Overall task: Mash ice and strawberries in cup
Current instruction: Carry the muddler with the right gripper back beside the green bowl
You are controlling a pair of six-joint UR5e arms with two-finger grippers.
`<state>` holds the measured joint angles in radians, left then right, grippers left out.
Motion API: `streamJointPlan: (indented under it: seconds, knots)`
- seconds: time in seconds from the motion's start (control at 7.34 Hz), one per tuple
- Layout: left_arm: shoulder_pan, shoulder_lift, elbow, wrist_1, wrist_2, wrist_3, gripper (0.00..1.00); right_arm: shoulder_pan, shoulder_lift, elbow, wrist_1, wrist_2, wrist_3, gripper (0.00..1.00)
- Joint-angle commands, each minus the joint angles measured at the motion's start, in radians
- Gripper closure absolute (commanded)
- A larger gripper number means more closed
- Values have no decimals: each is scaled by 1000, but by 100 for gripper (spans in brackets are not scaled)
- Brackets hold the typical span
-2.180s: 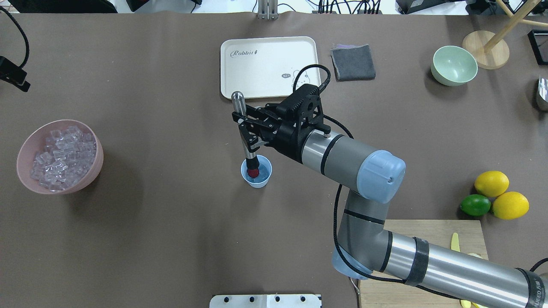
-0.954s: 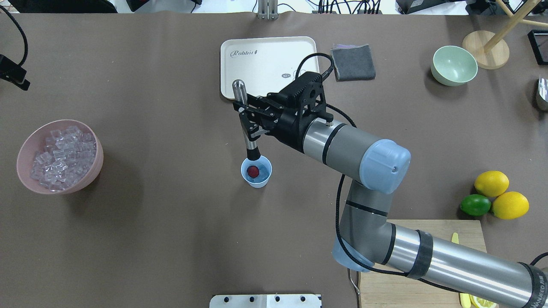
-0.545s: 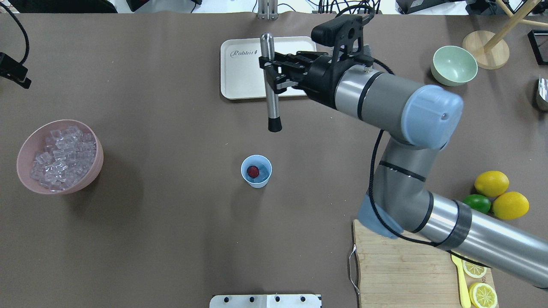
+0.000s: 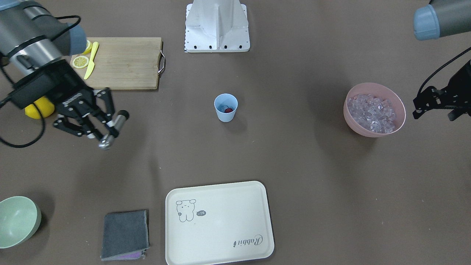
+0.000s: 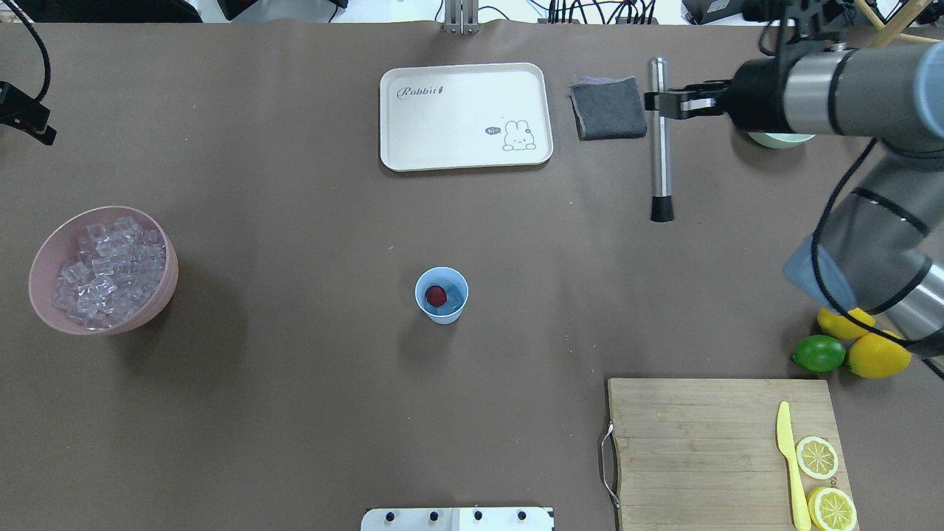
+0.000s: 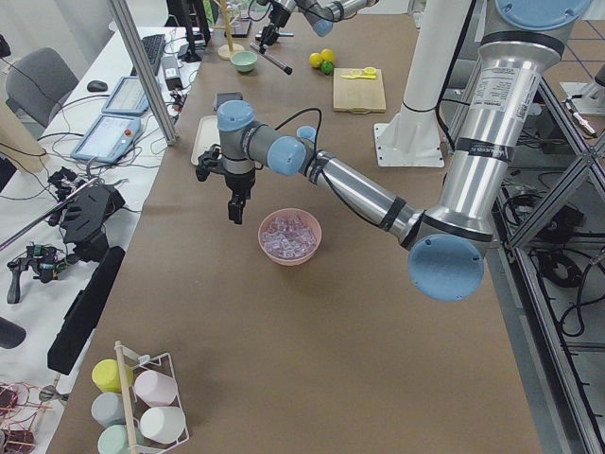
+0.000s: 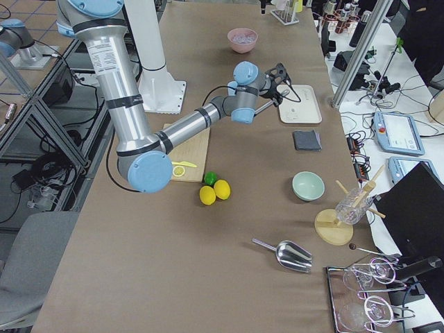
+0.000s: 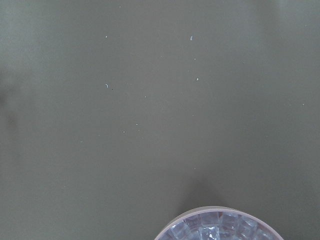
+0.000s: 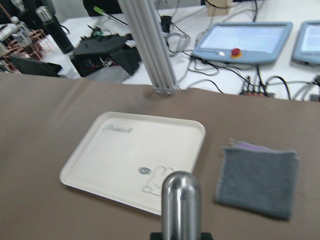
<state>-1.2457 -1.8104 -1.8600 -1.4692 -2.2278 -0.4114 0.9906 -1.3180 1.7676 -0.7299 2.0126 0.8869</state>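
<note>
The light blue cup (image 5: pixel 441 313) stands mid-table with the red strawberry (image 5: pixel 436 296) inside it, and both also show in the front view, the cup (image 4: pixel 226 114) and the strawberry (image 4: pixel 228 110). The ice (image 5: pixel 107 269) is heaped in a pink bowl (image 5: pixel 166 284) at the left. I cannot tell whether any ice is in the cup. My right gripper (image 5: pixel 658 103) is shut on a steel muddler (image 5: pixel 658 162) with a black tip, held at a slant and high, far right of the cup. My left gripper (image 4: pixel 433 116) hovers open and empty beside the pink bowl (image 4: pixel 373 88).
A cream tray (image 5: pixel 464 114) and a grey cloth (image 5: pixel 608 107) lie at the far side. A pale green bowl (image 4: pixel 18 221) sits under my right arm. A cutting board (image 5: pixel 700 442) with a knife and lemon slices, two lemons and a lime (image 5: pixel 818 354) are at the near right.
My right gripper lifted the muddler out of the cup and swung it up and away to the far right. The strawberry stayed in the cup.
</note>
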Motion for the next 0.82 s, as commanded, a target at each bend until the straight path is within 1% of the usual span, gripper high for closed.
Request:
streamJointPlan:
  seconds: [0.0,0.14,0.27,0.54,0.68]
  knots:
    - [5,-3,4,-2,2,-9,3,111,-116,-61,-187,191,-122,100]
    - [5,-4,4,-2,2,-7,3,109,-127,-126,-265,201,-185,100]
    - [6,-4,2,-2,13,-9,3,97,-89,-172,-378,212,-193,100]
    - [5,-3,-1,-2,30,-9,3,86,24,-209,-622,296,-195,100]
    - [6,-4,1,-2,30,-9,3,73,20,-232,-622,291,-197,100]
